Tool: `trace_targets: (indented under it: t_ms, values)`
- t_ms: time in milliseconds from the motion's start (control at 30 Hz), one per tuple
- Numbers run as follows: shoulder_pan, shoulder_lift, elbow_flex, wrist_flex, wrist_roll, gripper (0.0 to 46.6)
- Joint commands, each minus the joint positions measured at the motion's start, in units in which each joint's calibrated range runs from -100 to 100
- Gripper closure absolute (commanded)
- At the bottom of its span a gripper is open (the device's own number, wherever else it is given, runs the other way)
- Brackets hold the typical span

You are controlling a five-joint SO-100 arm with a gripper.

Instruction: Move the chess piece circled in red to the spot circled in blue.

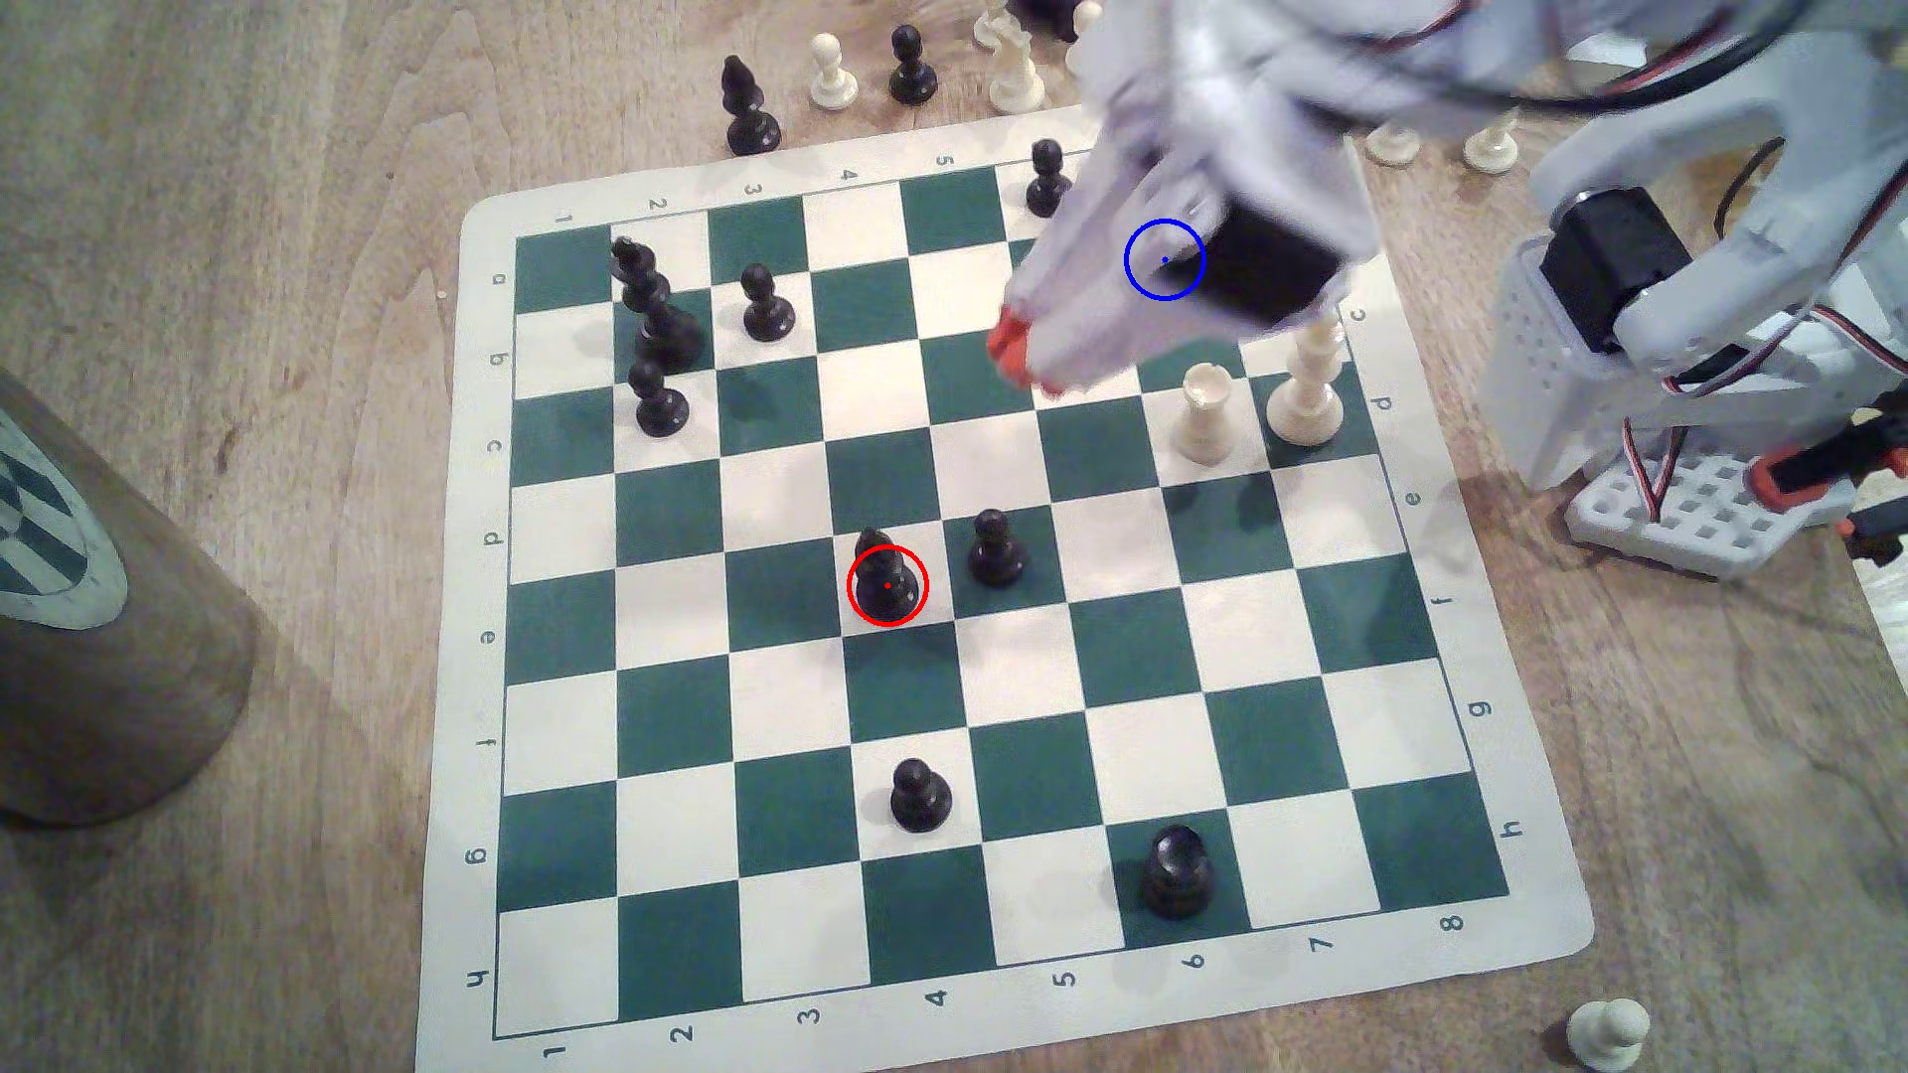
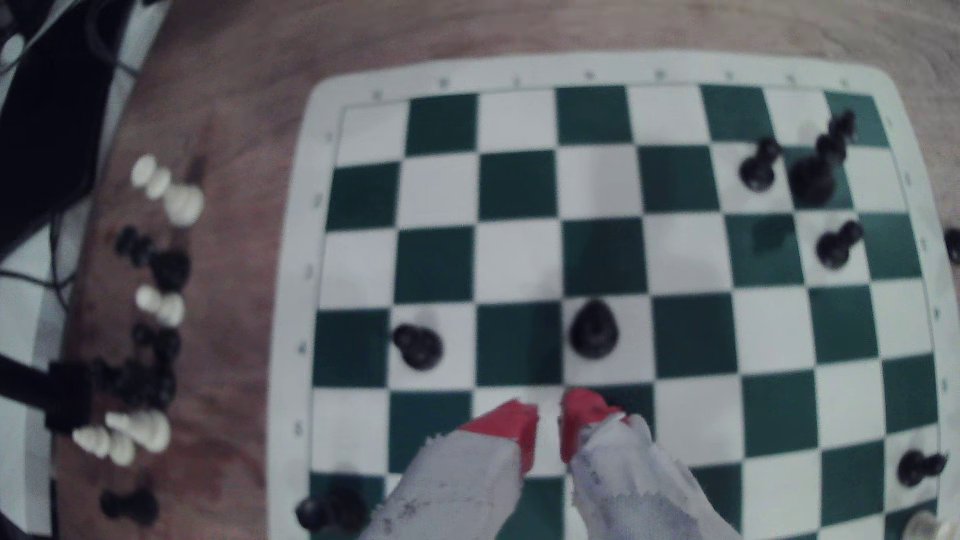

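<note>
The chess piece circled in red (image 1: 886, 578) is a glossy black bishop with a pointed head. It stands upright on a white square near the board's middle, and the wrist view has it (image 2: 592, 329) just ahead of my fingertips. My gripper (image 1: 1027, 366) (image 2: 550, 415) hovers blurred over the board, about two squares from the bishop toward the exterior view's upper right. Its red-tipped fingers are a narrow gap apart with nothing between them. The blue ring (image 1: 1165, 260) is drawn over my arm, which hides the square beneath it.
A black pawn (image 1: 994, 547) stands right beside the bishop on the exterior view's right. Another pawn (image 1: 917, 794) and a black rook (image 1: 1177, 872) stand nearer the front. White pieces (image 1: 1206, 413) (image 1: 1306, 387) stand under my arm. Captured pieces (image 2: 156, 311) lie off the board.
</note>
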Motion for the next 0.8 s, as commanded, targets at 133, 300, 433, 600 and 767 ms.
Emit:
trace_targets:
  t_ms: [133, 300, 433, 600, 767]
  values:
    - [1.1, 15.2, -11.0, 0.6, -2.9, 33.2]
    - [1.2, 21.2, -14.6, -0.2, -5.7, 30.6]
    - [1.9, 25.9, -15.5, -0.8, -5.6, 30.6]
    - [3.4, 30.6, -15.5, -2.9, -4.4, 31.1]
    - [3.9, 34.1, -15.5, -4.4, -4.1, 31.1]
